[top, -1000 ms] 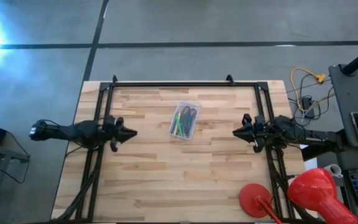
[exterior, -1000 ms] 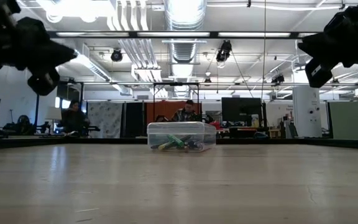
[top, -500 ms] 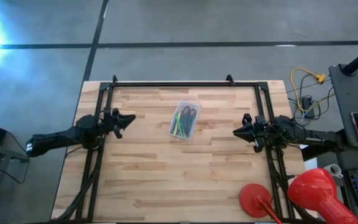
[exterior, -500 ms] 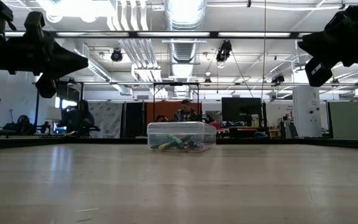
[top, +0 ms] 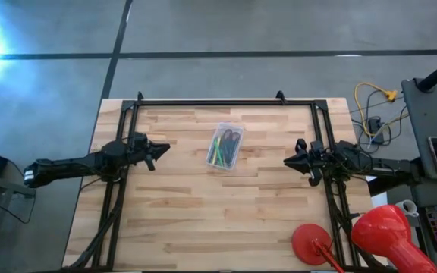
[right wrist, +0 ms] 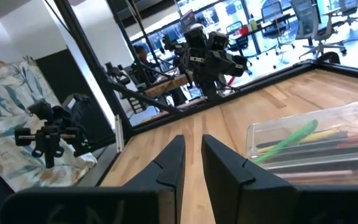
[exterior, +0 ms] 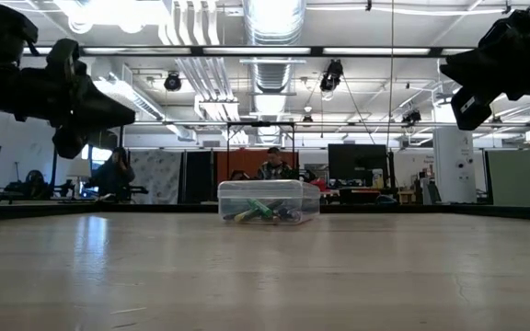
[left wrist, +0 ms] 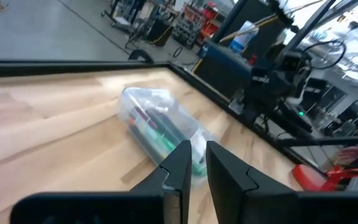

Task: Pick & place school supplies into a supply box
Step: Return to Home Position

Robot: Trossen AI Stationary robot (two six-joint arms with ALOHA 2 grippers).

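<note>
The clear supply box [top: 224,146] stands on its base on the wooden table, in the middle toward the far edge; it also shows in the low view [exterior: 268,202]. Several pens lie inside it, a green one [right wrist: 286,142] plainest; the scissors' black looped handles show too. My left gripper [top: 164,149] hangs in the air to the box's left, fingers close together and empty, pointing at the box [left wrist: 160,127]. My right gripper [top: 287,161] hangs to the box's right, also shut and empty, pointing toward the box [right wrist: 316,146].
A red round-based object [top: 309,244] stands at the table's near right corner, beside a larger red thing [top: 385,233]. Black frame rails [top: 218,101] run along the far edge and both sides. People sit in the room beyond the table [exterior: 274,165].
My left gripper has swung toward the table's far edge and then a little back, and its arm has turned so that the fingers point more toward the box. The gripper stays shut and empty. The box and my right arm have kept still.
</note>
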